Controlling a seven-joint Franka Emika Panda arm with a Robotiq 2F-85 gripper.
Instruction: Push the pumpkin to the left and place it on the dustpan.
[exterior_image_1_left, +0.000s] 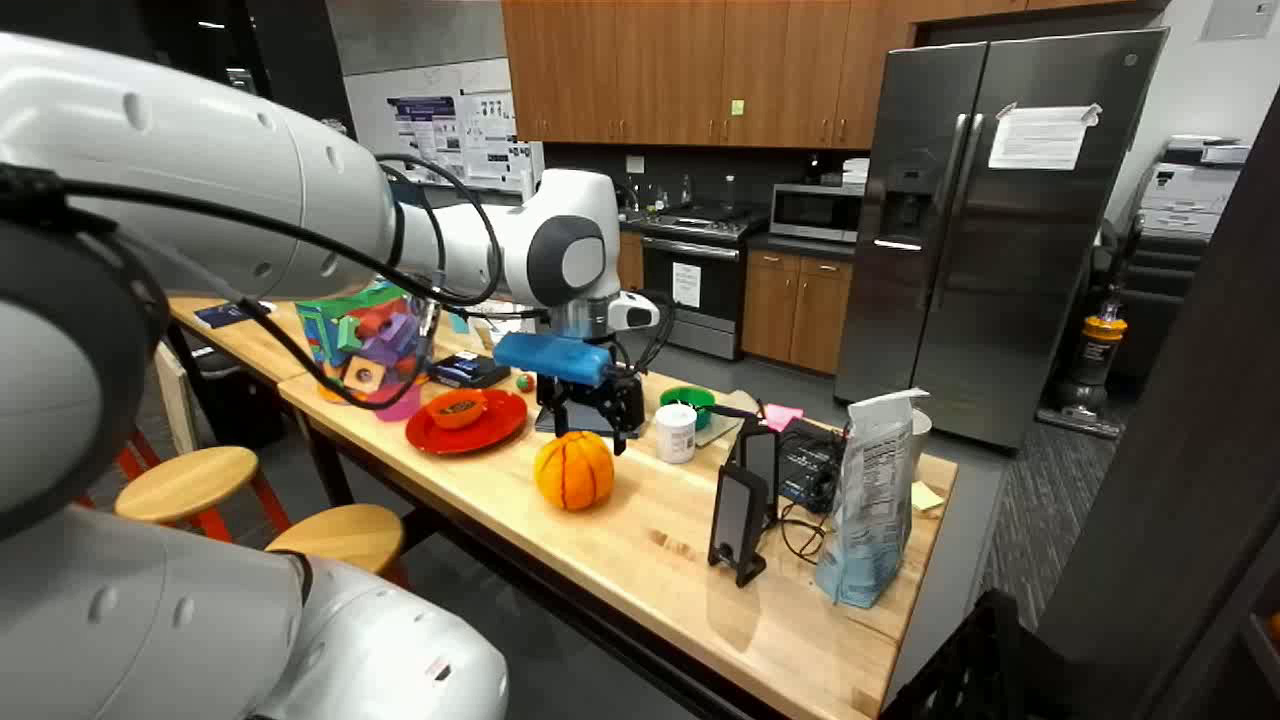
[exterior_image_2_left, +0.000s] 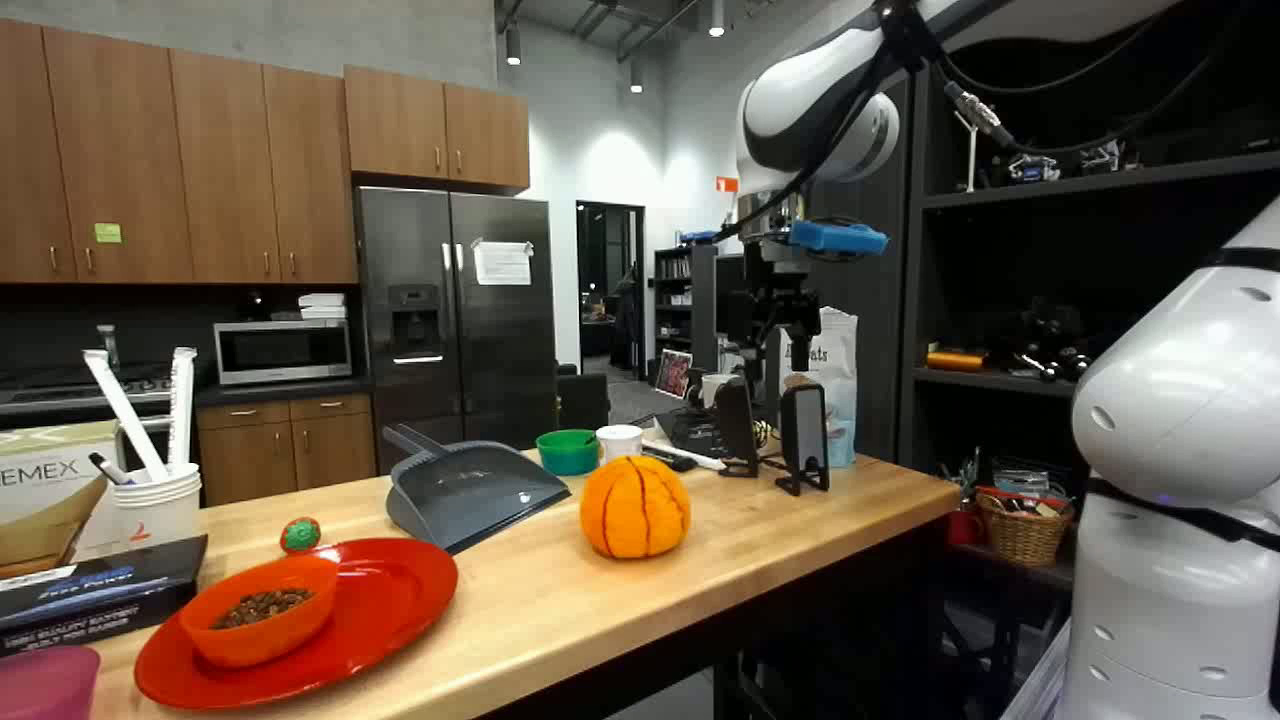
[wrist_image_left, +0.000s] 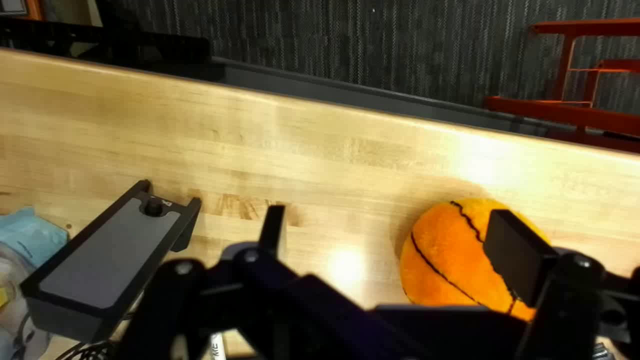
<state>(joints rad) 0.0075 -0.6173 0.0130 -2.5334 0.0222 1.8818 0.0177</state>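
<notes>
The orange pumpkin (exterior_image_1_left: 574, 472) sits on the wooden table; it also shows in an exterior view (exterior_image_2_left: 635, 508). In the wrist view the pumpkin (wrist_image_left: 445, 260) is at the right, partly covered by one finger. The dustpan is dark grey (exterior_image_2_left: 475, 492) and lies on the table left of the pumpkin. In an exterior view it is partly hidden behind my gripper (exterior_image_1_left: 592, 440). My gripper is open and empty, above the table; it also shows in an exterior view (exterior_image_2_left: 788, 345), right of the pumpkin. In the wrist view its fingers (wrist_image_left: 390, 235) are wide apart.
A red plate (exterior_image_2_left: 405, 615) with an orange bowl (exterior_image_2_left: 235, 650) stands near the dustpan. A small green-and-red ball (exterior_image_2_left: 300, 535) lies behind the plate. A green bowl (exterior_image_2_left: 567, 452), a white cup (exterior_image_1_left: 675, 433), black speakers (exterior_image_1_left: 738, 520) and a bag (exterior_image_1_left: 872, 500) also stand here.
</notes>
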